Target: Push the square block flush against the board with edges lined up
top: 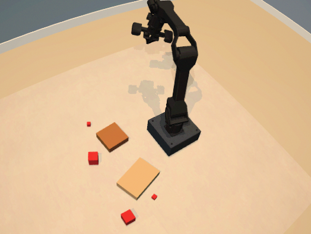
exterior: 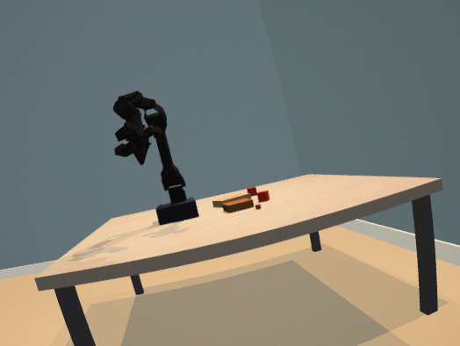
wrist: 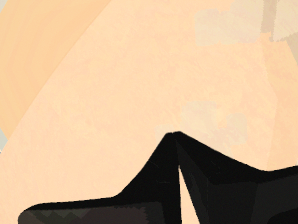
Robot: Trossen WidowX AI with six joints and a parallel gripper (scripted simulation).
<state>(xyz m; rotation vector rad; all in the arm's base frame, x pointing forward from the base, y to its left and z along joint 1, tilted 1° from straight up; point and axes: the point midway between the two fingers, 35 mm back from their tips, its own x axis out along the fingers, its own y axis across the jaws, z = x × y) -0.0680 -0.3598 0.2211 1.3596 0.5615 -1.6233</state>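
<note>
The square block (top: 112, 136) (exterior: 237, 205), brown-orange, lies flat on the table to the left of the robot's base in the top view. The board (top: 138, 178) (exterior: 222, 202), light tan, thinner and oblong, lies flat nearer the bottom of that view. A gap of bare table separates them, and their sides are turned at an angle to each other. My gripper (top: 148, 42) (exterior: 141, 163) (wrist: 173, 138) is shut and empty, its fingertips together. It is high above the table, behind the base and far from both parts.
A larger red cube (top: 93, 158) (exterior: 263, 196) stands near the block's lower left, and a small red cube (top: 88, 124) (exterior: 258, 206) beyond its left corner. Another larger red cube (top: 128, 217) and a small one (top: 154, 196) lie below the board. The dark base (top: 160, 135) (exterior: 177, 212) is right of the block.
</note>
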